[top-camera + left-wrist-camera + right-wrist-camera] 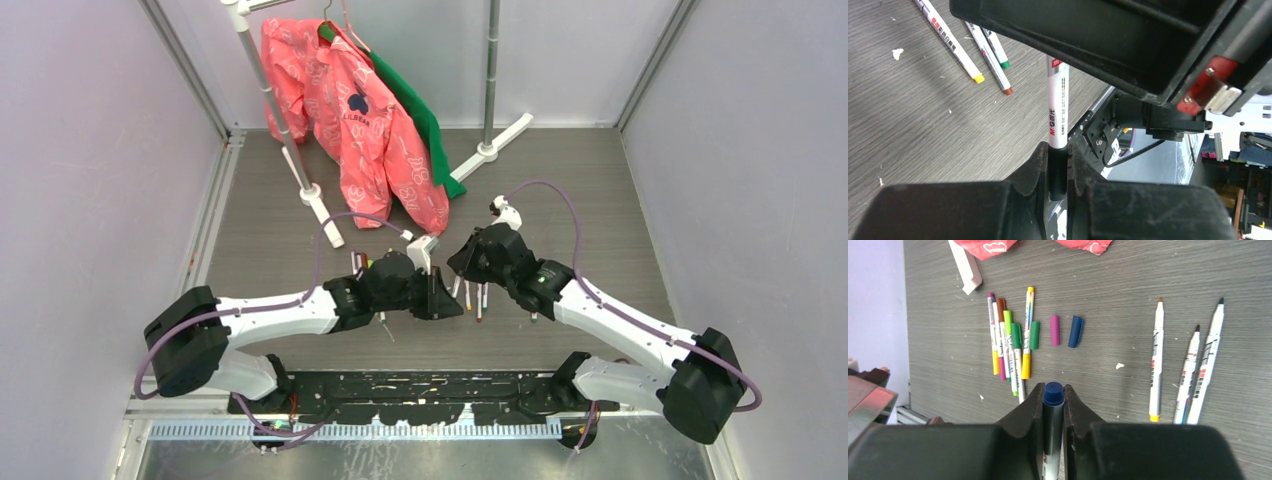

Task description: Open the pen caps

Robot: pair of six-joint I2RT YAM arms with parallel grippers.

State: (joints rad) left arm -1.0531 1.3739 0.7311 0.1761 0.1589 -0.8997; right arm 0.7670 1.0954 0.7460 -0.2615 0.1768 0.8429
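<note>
At the held pen's cap end, cap: the dark blue plastic cap (1053,393) sits on the thin white marker pen (1058,107), raised off the table. The pen's short blue tail plug stands just proud of the right fingertips.
Right gripper: the right gripper (1053,386) is narrow, with its fingers against both sides of the barrel's tail end. How hard they press I cannot tell.
Left gripper: the left gripper (1058,146) is narrow and clamped on the pen's dark cap, opposite the tail end.
Pen line: the printed barrel runs straight between the two grips, bare in the middle.
Step in hand: by my reading, pulling this cap off.
How to do it well: draw the two grips apart straight along the barrel, with no bend or twist. The left pads should bite the cap only, never the barrel. If that grip is slack, firm it first, or the cap may slip.
Loose caps: a green cap (1034,335), a purple cap (1055,330) and a blue cap (1075,331) lie on the grey wood-grain table (1128,280), beyond the held pen's tail end.
Capped pens: a bundle of capped pens (1008,347) lies beyond the held pen, to the view's left. These look like the work left.
Open pens: three uncapped white pens (1156,360) lie beyond the held pen to the view's right, well apart from it.
</note>
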